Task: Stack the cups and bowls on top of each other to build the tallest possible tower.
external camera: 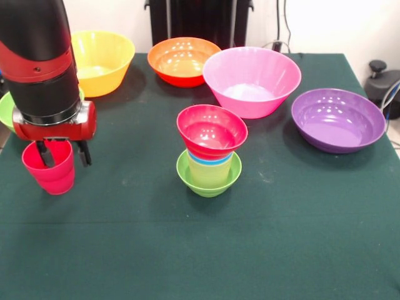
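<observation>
The tower (210, 156) stands mid-table: a small lime-green bowl (209, 182) as base, a pale yellow cup (210, 170) in it, a blue cup's rim (210, 160) above, and a small red bowl (212, 130) on top. A red cup (50, 170) stands upright at the left. My gripper (62, 153) is over it, open, with one finger (42, 154) inside the cup and the other (83, 153) outside its right wall.
Along the far side stand the large yellow bowl (103, 59), orange bowl (183, 59) and pink bowl (251, 80). The purple bowl (337, 119) is at the right. The green bowl (5, 111) peeks out behind my arm at the left edge.
</observation>
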